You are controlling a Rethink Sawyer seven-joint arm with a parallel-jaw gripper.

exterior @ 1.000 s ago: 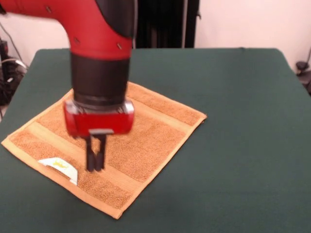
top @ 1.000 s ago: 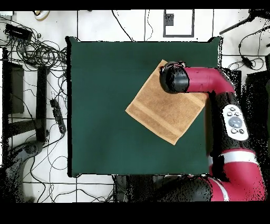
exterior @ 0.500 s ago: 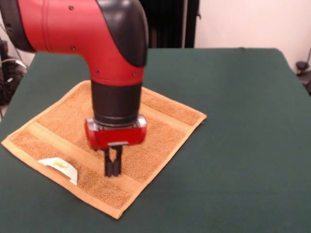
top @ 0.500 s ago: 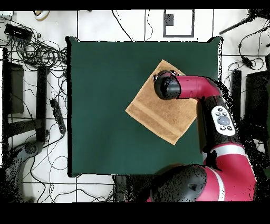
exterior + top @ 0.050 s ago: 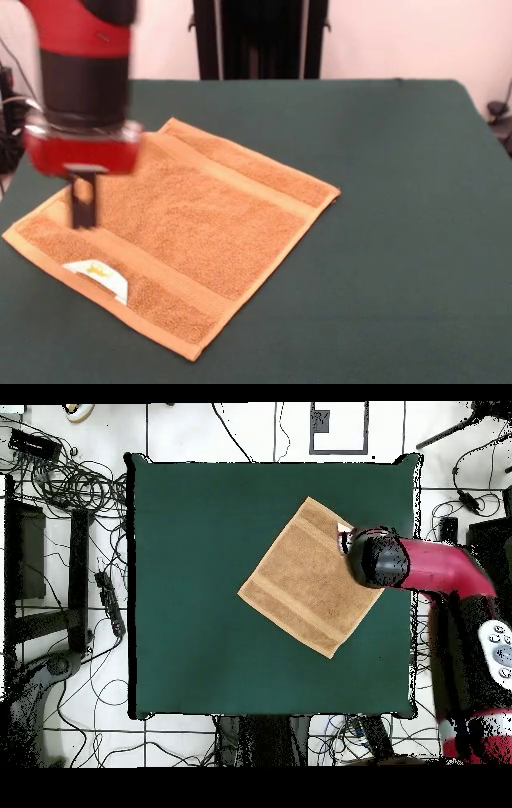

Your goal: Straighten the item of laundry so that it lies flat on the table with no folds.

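Lying flat, one towel (image 5: 184,228) with two bands, one table (image 5: 400,240), one end effector (image 5: 83,210) clenched, empty.

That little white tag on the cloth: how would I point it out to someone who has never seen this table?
Start at the dark green table, where an orange-tan towel lies spread flat. Follow the towel's hemmed edge nearest the camera, towards its left corner. The white tag sits about midway along, the only white patch on the cloth.

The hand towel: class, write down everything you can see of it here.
The hand towel is square, orange-tan terry with hemmed edges, two flat woven bands and a small white tag about midway along one edge. It lies spread flat, turned diamond-wise, on the green table. The gripper hangs above its edge; contact cannot be told.
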